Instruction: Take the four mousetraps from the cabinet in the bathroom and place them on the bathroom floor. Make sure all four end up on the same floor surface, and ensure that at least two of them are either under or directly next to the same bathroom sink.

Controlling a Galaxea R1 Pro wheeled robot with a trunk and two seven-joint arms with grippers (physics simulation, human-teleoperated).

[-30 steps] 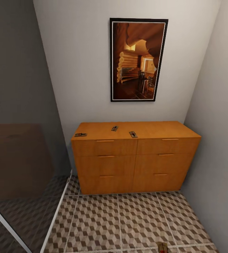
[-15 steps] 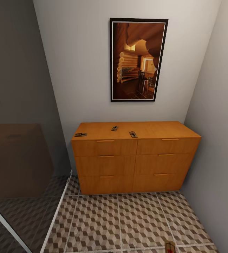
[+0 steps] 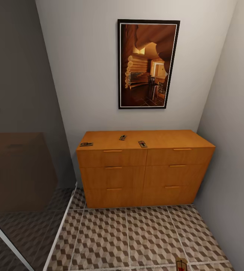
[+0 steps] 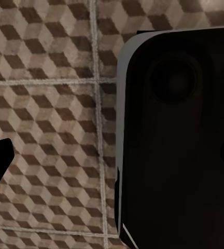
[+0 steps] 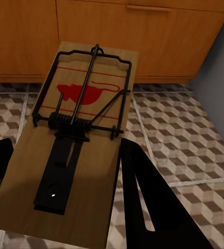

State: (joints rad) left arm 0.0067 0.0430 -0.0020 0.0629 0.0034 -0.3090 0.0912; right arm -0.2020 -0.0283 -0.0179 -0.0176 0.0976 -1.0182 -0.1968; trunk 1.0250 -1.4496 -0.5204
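Gripping a mousetrap [image 5: 78, 140], right jaws stand wide.

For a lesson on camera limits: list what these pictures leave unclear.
- Three mousetraps on the cabinet, head view: too small for wire or bait detail.
- Fourth trap, head view: cut by the bottom edge.
- Left tool's state, left wrist view: a dark housing blocks it.
- Sink: outside these views.
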